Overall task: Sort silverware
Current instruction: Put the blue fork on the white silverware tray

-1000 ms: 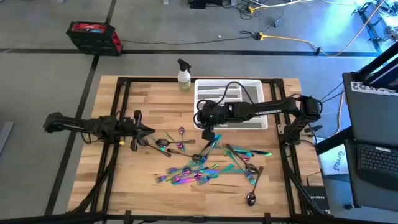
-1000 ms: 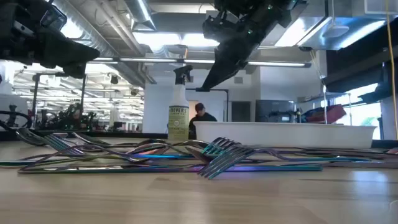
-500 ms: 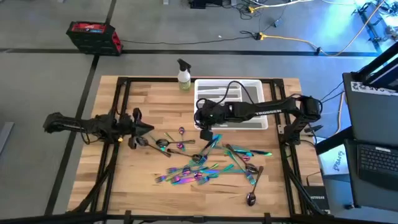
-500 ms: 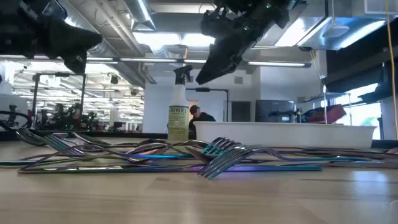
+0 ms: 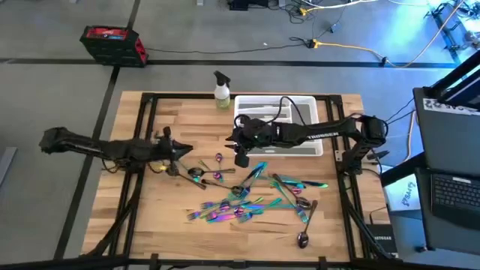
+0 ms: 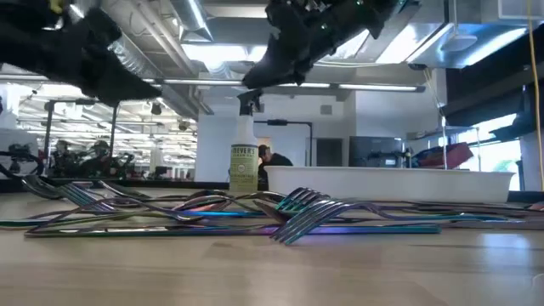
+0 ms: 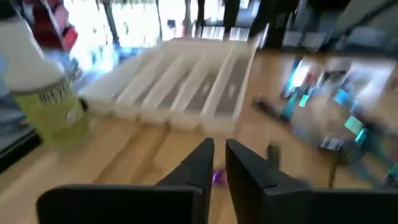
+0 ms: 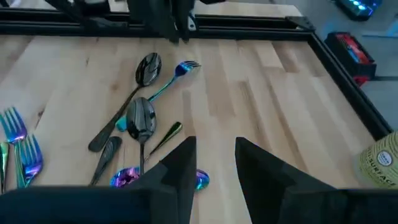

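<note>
The silverware (image 5: 240, 201) lies loose on the wooden table, forks, spoons and knives heaped toward the near middle (image 6: 255, 212). A few spoons (image 5: 206, 172) lie apart to its left; the right wrist view shows two of these spoons (image 8: 142, 115) and a fork (image 8: 183, 67) flat on the wood. My left gripper (image 5: 184, 151) hovers left of these with a narrow gap between its fingers (image 7: 219, 155) and nothing in it. My right gripper (image 5: 240, 156) hangs open (image 8: 216, 155) above the table just left of the white tray (image 5: 300, 103), holding nothing.
The white compartmented tray (image 7: 186, 81) stands at the far middle of the table, its near long wall facing the pile (image 6: 382, 183). A spray bottle (image 5: 221, 91) stands just left of it. Bare wood lies at the table's near left and along its near edge.
My left gripper has reached toward the table's right edge, closer to the scattered spoons. My right gripper has risen and gone toward the left and far edges, away from the pile. The silverware has not moved.
</note>
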